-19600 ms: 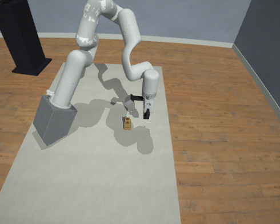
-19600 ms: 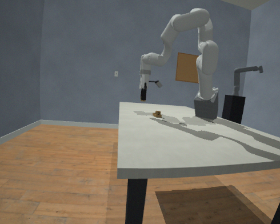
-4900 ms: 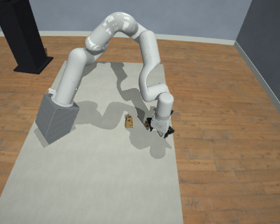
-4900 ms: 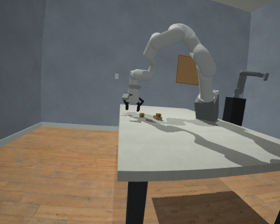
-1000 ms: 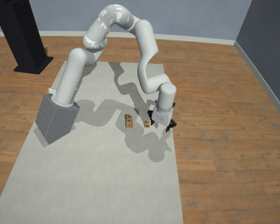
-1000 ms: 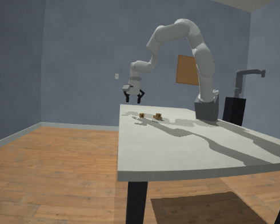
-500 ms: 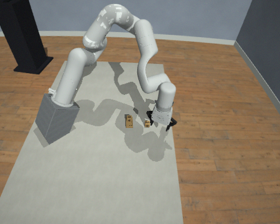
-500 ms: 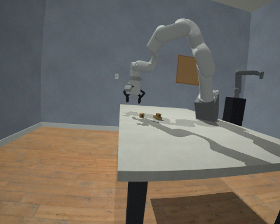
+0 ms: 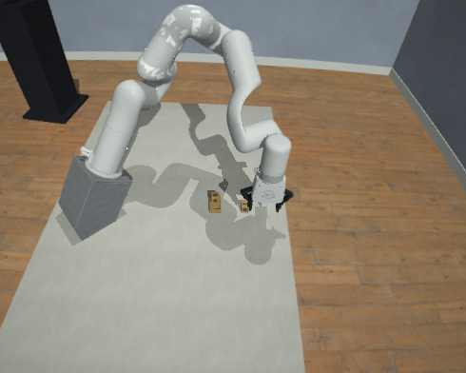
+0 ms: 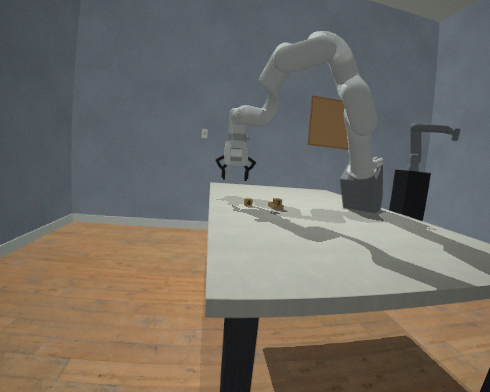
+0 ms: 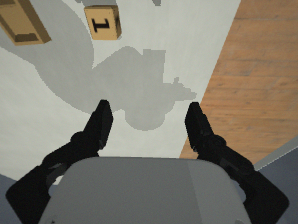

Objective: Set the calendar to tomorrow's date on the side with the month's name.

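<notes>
Over wooden floor (image 10: 84, 280), grey table (image 10: 304, 260).

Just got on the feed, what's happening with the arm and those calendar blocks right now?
The gripper hangs open and empty above the table's far edge, touching nothing. One cube lies loose on the table outside the tray, a 1 on its top face. The tray sits flat a little way off; the other cube appears to be in it. So neither cube is being handled at this moment, and the loose one has yet to go in.
</notes>
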Robot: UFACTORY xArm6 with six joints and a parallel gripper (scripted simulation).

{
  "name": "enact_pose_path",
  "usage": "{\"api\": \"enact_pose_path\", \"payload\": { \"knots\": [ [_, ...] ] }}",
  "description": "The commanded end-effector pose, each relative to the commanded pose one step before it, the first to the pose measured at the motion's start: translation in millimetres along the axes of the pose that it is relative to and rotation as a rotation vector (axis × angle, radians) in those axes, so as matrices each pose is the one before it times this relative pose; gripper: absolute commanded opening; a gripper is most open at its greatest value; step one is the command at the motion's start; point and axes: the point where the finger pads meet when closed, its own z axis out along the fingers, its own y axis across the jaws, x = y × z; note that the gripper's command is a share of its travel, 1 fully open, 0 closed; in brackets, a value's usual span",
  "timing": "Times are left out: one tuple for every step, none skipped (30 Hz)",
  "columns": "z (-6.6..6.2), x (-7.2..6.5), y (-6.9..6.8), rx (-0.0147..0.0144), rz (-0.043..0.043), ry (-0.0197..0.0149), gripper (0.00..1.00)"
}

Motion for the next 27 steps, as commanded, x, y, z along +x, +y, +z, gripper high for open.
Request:
{"api": "enact_pose_path", "payload": {
  "knots": [
    [-1.47, 2.74, -0.49, -0.01630, -0.12999, 0.00493, 1.00],
    [0.00, 0.00, 0.00, 0.00000, 0.00000, 0.00000, 1.00],
    [-0.10, 1.65, -0.76, -0.00002, -0.06314, 0.00002, 1.00],
    [-0.09, 1.51, -0.60, -0.00002, -0.05650, 0.00002, 1.00],
    [-0.01, 0.25, -0.08, 0.00000, -0.00925, 0.00000, 1.00],
    [-0.06, 1.02, -0.33, -0.00001, -0.03731, 0.00001, 1.00],
    [-0.05, 0.80, -0.23, -0.00001, -0.02898, 0.00001, 1.00],
    [0.00, 0.05, -0.01, 0.00000, -0.00193, 0.00000, 1.00],
    [-0.09, 1.62, -0.42, -0.00002, -0.05844, 0.00001, 1.00],
    [-0.02, 0.34, -0.07, 0.00000, -0.01213, 0.00000, 1.00],
    [-0.07, 1.28, -0.25, -0.00001, -0.04547, 0.00001, 1.00],
    [-0.04, 0.77, -0.12, -0.00001, -0.02728, 0.00000, 1.00],
    [-0.05, 0.86, -0.11, -0.00001, -0.03038, 0.00000, 1.00],
    [-0.05, 0.87, -0.09, -0.00001, -0.03052, 0.00000, 1.00],
    [-0.02, 0.40, -0.03, 0.00000, -0.01387, 0.00000, 1.00],
    [-0.07, 1.33, -0.08, -0.00001, -0.04670, 0.00000, 1.00],
    [-0.05, 0.86, -0.01, -0.00001, -0.02993, 0.00000, 1.00],
    [0.00, 0.00, 0.00, 0.00000, 0.00000, 0.00000, 1.00],
    [0.00, 0.00, 0.00, 0.00000, 0.00000, 0.00000, 1.00],
    [-0.13, 2.24, 0.02, -0.00002, -0.07831, 0.00001, 1.00],
    [-0.05, 0.92, 0.07, -0.00001, -0.03242, 0.00000, 1.00],
    [-0.04, 0.67, 0.07, 0.00000, -0.02369, 0.00000, 1.00],
    [-0.04, 0.67, 0.09, 0.00000, -0.02369, 0.00000, 1.00],
    [-0.05, 0.96, 0.15, -0.00001, -0.03422, 0.00000, 1.00],
    [-0.05, 0.84, 0.16, 0.00000, -0.03004, 0.00000, 1.00],
    [-0.03, 0.47, 0.10, 0.00000, -0.01685, 0.00000, 1.00],
    [-0.07, 1.21, 0.28, -0.00001, -0.04368, 0.00000, 1.00]
  ]
}}
